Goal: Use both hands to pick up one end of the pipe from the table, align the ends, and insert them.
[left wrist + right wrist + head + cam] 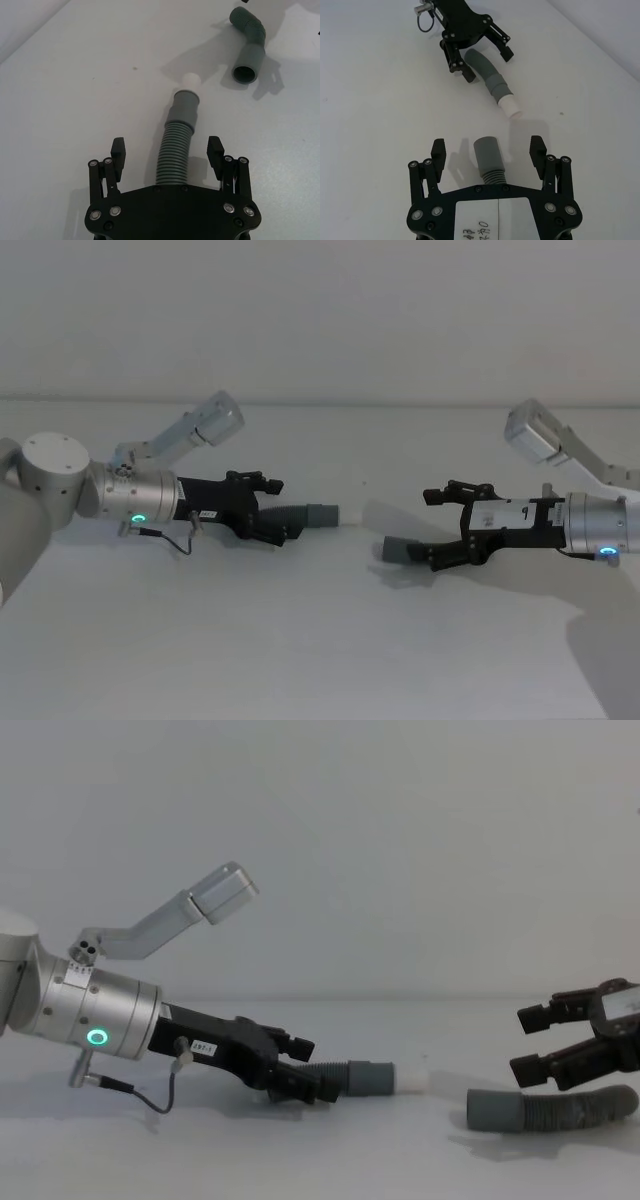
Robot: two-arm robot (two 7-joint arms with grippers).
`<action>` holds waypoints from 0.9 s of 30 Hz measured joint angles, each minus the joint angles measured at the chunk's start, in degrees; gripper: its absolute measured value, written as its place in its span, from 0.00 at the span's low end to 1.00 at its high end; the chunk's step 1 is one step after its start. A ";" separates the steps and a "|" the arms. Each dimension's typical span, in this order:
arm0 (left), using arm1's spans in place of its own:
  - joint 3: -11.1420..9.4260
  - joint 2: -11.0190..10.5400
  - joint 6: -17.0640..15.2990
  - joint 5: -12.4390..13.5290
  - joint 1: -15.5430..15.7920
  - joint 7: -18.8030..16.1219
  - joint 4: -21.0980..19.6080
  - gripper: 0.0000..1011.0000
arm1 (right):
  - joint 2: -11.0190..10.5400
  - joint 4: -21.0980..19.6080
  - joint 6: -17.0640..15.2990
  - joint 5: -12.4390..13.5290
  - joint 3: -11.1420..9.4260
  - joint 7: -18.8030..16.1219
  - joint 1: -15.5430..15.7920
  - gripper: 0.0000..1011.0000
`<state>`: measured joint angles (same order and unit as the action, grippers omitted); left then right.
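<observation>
The left gripper (pixel 166 150) and right gripper (pixel 488 147) are spread astride the plug hose (pixel 184 105) and socket hose (pixel 550 1110); either could be rolled aside if clamped off-centre.

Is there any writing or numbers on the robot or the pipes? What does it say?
White label on the right tool: dark handwritten marks along its lower edge, partly cut off, not readable.
Small white tag on the left tool: tiny dark print, too small to read.
Pipe pieces and table: no writing to see.
</observation>
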<state>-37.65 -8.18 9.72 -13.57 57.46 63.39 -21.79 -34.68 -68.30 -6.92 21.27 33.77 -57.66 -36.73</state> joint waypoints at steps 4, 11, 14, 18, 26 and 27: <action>0.08 0.09 -0.24 -0.03 0.00 0.34 -0.08 0.99 | -0.08 -0.12 0.08 0.15 0.05 0.27 0.06 0.99; 0.14 0.17 -0.47 -0.08 -0.01 0.69 -0.17 0.99 | -0.16 -0.28 0.22 0.28 0.10 0.47 0.12 0.99; 0.16 0.19 -0.52 -0.08 -0.02 0.78 -0.19 0.99 | -0.18 -0.32 0.26 0.32 0.12 0.57 0.14 0.99; 0.18 0.21 -0.58 -0.08 -0.04 0.88 -0.20 0.99 | -0.21 -0.36 0.30 0.36 0.15 0.65 0.16 0.99; 0.22 0.26 -0.66 -0.08 -0.06 0.99 -0.25 0.99 | -0.25 -0.39 0.35 0.42 0.18 0.71 0.20 0.99; 0.22 0.26 -0.67 -0.08 -0.06 1.01 -0.26 0.99 | -0.25 -0.40 0.35 0.42 0.19 0.71 0.21 0.99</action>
<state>-37.43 -7.91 9.06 -13.65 57.40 64.40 -22.06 -34.93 -68.70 -6.56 21.69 33.95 -56.95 -36.53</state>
